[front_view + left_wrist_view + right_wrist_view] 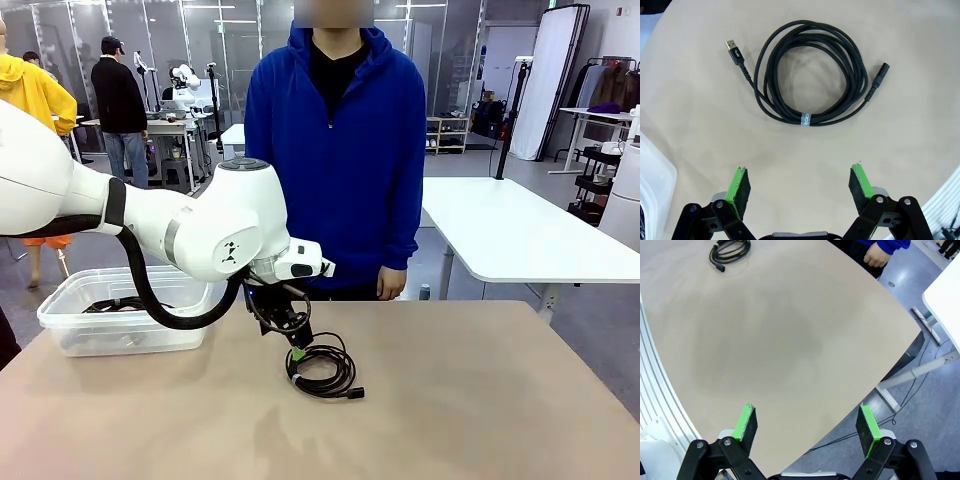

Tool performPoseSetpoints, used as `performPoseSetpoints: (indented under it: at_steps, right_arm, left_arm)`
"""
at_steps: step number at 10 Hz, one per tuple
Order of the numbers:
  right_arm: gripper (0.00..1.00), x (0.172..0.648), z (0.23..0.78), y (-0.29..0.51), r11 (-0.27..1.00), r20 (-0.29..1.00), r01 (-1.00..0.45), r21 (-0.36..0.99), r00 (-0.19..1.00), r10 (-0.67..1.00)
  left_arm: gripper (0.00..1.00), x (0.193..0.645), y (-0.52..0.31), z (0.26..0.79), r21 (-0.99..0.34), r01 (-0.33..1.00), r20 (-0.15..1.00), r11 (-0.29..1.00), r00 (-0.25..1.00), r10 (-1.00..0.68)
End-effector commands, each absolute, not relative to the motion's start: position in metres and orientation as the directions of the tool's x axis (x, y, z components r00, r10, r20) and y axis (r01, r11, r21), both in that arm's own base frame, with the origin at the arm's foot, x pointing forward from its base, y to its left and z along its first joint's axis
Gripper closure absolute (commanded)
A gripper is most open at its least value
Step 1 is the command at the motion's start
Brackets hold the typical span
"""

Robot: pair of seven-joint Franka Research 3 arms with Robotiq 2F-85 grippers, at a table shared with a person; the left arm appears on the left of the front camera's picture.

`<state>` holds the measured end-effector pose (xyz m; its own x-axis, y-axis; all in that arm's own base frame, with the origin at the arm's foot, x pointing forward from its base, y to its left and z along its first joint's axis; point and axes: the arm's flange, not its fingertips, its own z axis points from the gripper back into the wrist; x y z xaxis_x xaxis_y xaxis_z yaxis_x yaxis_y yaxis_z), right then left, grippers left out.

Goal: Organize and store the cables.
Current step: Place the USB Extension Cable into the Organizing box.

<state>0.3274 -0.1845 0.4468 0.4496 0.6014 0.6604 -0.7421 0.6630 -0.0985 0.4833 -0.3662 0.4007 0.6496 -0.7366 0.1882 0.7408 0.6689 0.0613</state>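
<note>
A coiled black cable (810, 80) lies flat on the table (480, 400), just right of the clear bin (70, 335), its USB plug and barrel end pointing opposite ways. The left gripper (800, 186) hovers above it, jaws wide and empty. The right gripper (807, 424), well apart from the coil, is likewise spread wide.

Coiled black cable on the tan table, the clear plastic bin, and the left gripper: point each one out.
Coiled black cable (807, 120), left wrist view: near strands of the coil at its small tie.
Clear plastic bin (62, 325), front view: its near rim.
Left gripper (800, 185), left wrist view: midway between the green-padded fingertips.
</note>
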Motion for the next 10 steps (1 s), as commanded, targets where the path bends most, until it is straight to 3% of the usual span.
performPoseSetpoints:
  at_steps: [1,10]
  right_arm:
    - [0.00,0.327,0.449,-0.183,0.676,0.664,-0.732,-0.082,0.466,0.585]
    - [0.00,0.327,0.449,-0.183,0.676,0.664,-0.732,-0.082,0.466,0.585]
  left_arm:
    - [0.00,0.486,-0.370,0.400,0.082,0.736,0.195,0.672,0.649,-0.735]
    - [0.00,0.480,-0.373,0.408,0.067,0.751,0.200,0.657,0.635,-0.746]
